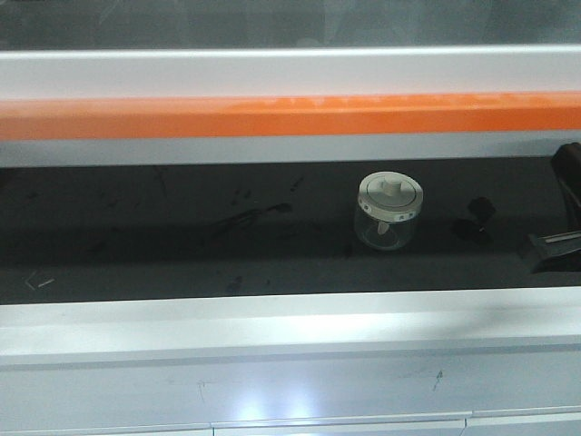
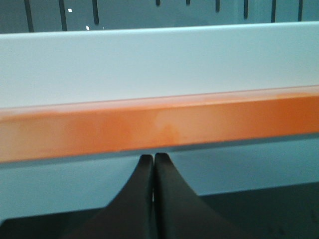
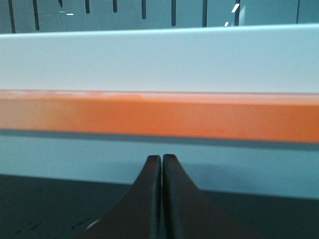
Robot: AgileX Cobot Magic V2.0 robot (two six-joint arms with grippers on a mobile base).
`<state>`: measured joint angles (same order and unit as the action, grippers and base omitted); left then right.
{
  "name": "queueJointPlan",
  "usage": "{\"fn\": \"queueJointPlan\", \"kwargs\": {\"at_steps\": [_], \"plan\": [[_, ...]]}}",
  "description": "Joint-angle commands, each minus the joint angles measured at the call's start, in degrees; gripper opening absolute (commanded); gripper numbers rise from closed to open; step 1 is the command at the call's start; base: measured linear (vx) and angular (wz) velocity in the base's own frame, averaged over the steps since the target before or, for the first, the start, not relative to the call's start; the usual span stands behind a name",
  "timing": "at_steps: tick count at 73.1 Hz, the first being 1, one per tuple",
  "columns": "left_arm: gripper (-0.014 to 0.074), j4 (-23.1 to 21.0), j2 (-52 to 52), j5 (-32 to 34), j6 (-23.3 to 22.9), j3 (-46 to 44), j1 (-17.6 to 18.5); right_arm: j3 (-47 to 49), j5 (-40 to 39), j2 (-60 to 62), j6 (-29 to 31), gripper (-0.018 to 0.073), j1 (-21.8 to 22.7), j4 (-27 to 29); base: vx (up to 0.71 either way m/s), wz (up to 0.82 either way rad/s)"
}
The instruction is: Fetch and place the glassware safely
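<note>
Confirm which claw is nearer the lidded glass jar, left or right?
Right, probably. The right arm shows at the front view's right edge, beside the jar, apart from it. The left claw is outside that view, and its camera shows no jar.

Jar [image 1: 388, 211] upright on the surface [image 1: 182, 241], right of centre, rail [image 1: 272, 116] behind.

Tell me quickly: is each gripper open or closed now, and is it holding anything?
Left gripper: closed, holding nothing.
Right gripper: closed, holding nothing.
</note>
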<state>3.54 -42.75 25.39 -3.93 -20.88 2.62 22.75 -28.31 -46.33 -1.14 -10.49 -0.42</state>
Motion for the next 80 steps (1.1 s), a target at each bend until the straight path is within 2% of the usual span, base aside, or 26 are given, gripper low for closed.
{"fn": "queueJointPlan", "kwargs": {"at_steps": [1,12,23,36,45,52,64,80], "plan": [[-0.0007,-0.2,2.6,2.5,-0.5,-1.9,0.1,2.8,-0.1,2.6,0.7,-0.0001,0.0,-0.5,0.0,0.0],[-0.0007,-0.2,7.0,-3.2,-2.1,-1.9,0.1,4.0,6.8,7.4,0.6,-0.0001,0.0,-2.3,0.0,0.0],[-0.0007,-0.2,11.3,-7.9,-2.1,-2.5,0.1,6.5,18.4,13.2,0.4,-0.0001,0.0,-2.4,0.0,0.0],[-0.0007,-0.2,17.1,-21.1,-2.1,-6.6,1.2,11.1,33.4,20.4,0.4,-0.0001,0.0,-2.4,0.0,0.0],[-0.0007,-1.1,21.9,-30.0,-2.7,-6.7,2.0,10.7,39.6,25.8,0.5,-0.0001,0.0,-0.8,0.0,0.0],[-0.0007,-1.1,26.4,-35.5,-2.7,-3.6,2.3,6.4,41.2,31.3,1.1,-0.0001,0.0,0.4,0.0,0.0],[-0.0007,-1.1,34.6,-39.3,-2.7,3.0,2.3,-0.4,44.6,39.5,1.7,-0.0001,0.0,1.1,0.0,0.0],[-0.0007,-1.2,38.0,-35.4,-2.8,6.8,2.3,-6.3,41.6,42.0,2.5,0.0,0.0,0.8,0.0,0.0]]}}
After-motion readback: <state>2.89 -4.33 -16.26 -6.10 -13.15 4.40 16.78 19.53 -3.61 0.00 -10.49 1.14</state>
